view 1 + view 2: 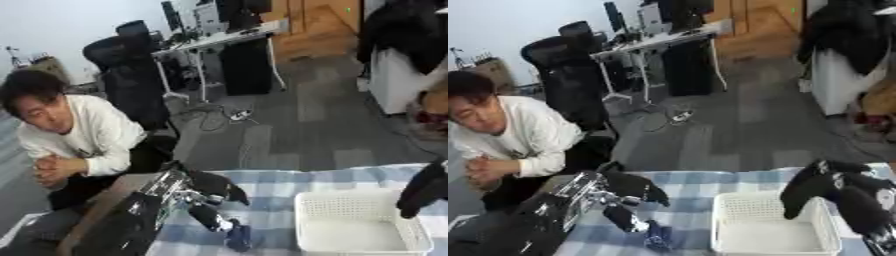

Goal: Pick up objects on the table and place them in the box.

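We see the left hand (208, 210) open above a small dark blue object (238, 238) on the blue-checked tablecloth (271, 181), left of the white perforated plastic basket (360, 224), while the right hand (833, 192) hangs relaxed, empty, above it.

Honestly the small dark blue thing (238, 238) under the left hand (210, 200) is just a blur, can't tell what it is or whether the fingers (206, 218) actually touch it. The right hand (833, 192) is mostly cut off in the left eye view, and its arm runs out of the right eye view's bottom corner. The white perforated plastic box (737, 205) gets clipped at the bottom edge, same with the blue-and-white checked table (271, 180).
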Available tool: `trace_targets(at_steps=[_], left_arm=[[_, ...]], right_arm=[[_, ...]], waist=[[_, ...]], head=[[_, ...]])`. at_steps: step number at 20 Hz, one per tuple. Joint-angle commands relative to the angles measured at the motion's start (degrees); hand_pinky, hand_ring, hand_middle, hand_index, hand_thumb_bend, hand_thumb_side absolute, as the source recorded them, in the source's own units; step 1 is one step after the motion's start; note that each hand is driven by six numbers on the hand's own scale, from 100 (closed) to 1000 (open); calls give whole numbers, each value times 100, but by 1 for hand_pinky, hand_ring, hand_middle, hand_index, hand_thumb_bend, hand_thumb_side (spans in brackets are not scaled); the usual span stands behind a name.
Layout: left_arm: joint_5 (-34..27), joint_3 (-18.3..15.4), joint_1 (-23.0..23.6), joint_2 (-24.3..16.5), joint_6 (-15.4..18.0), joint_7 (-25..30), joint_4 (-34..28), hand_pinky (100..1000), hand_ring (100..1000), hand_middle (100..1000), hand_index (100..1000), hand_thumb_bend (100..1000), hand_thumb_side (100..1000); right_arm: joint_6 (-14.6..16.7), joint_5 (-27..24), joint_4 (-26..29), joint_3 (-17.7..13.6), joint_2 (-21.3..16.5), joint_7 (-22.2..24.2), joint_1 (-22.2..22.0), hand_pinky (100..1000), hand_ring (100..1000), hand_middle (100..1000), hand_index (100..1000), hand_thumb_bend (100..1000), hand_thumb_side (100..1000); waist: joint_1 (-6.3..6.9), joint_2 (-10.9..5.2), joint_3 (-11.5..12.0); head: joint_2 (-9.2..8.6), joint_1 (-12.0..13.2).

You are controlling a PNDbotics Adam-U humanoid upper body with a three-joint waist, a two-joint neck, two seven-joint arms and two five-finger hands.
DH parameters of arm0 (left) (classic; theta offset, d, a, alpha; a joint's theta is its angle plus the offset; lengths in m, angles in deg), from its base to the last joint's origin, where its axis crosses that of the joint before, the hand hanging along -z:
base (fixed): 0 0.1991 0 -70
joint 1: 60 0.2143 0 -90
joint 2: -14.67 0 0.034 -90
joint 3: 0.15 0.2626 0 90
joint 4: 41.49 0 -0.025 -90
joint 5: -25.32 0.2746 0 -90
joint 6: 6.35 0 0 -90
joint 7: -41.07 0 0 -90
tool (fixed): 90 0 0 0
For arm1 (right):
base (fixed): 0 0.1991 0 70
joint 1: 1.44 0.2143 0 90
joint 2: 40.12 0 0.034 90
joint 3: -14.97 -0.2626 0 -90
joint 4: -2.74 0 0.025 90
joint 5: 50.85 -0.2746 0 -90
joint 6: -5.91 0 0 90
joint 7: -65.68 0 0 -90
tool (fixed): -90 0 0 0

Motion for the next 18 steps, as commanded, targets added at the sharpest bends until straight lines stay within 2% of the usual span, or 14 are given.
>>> trace_targets(at_steps=[1, 10, 18], left_arm=[[199, -105, -131, -83, 21, -78, 48, 1000, 956, 959, 1000, 1000, 902], [444, -95, -160, -41, 148, 176, 375, 1000, 971, 975, 1000, 1000, 899], [356, -45, -170, -25, 300, 639, 581, 1000, 971, 976, 1000, 1000, 954]], right_arm=[[-16, -21, 96, -21, 30, -40, 107, 561, 496, 553, 614, 188, 979], [-31, -34, 96, -14, 38, -32, 120, 562, 496, 554, 615, 187, 978], [-38, -39, 96, -11, 31, -15, 117, 564, 497, 555, 616, 186, 978]], waist=[[-36, -72, -5], [-31, -65, -19], [-31, -64, -16]], head=[[16, 66], [119, -138], [296, -205]])
